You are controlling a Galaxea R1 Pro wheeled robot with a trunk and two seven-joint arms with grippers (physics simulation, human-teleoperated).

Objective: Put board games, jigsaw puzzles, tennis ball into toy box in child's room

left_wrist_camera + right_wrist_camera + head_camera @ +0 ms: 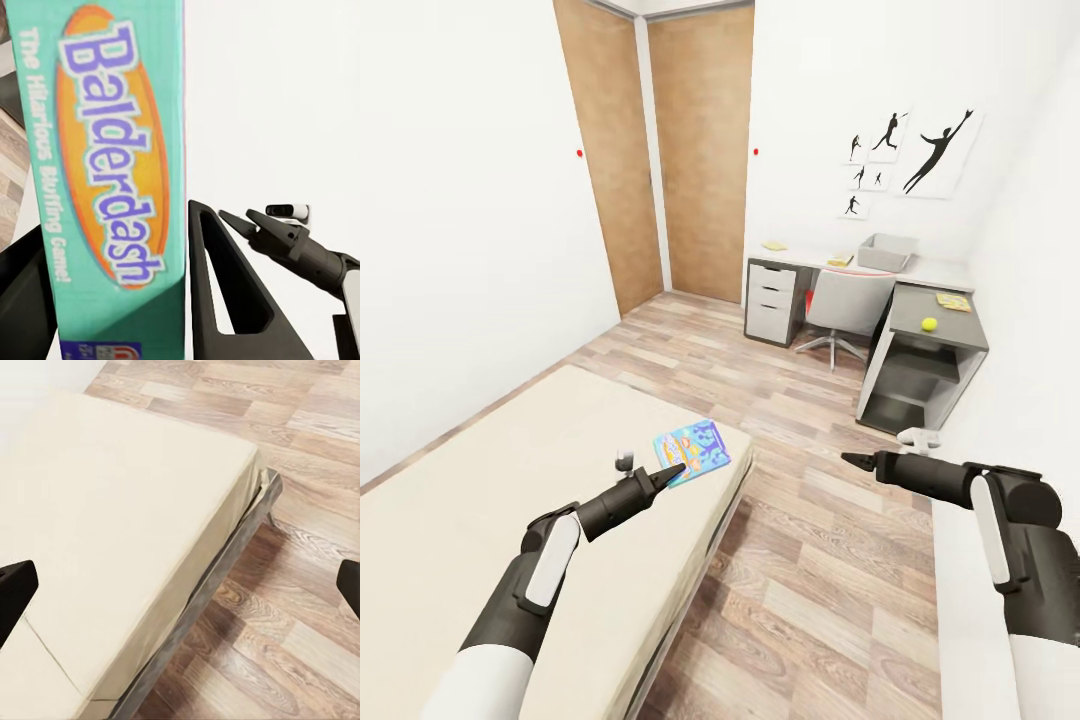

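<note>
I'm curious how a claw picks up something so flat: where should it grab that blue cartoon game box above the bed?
Probably by an edge. The blue board game is thin, so fingers close across its thickness. The left gripper meets its near edge, coming low over the bed.

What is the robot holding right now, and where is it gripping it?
The left claw grips the flat blue cartoon "Balderdash" game box by its near edge. The right claw holds nothing.

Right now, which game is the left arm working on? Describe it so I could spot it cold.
Find the bed at the head view's left. At its floor-side edge, the left end effector has its tip at a flat blue cartoon game. The left wrist view shows its teal side lettered "Balderdash"; nothing lies on that mattress.
</note>
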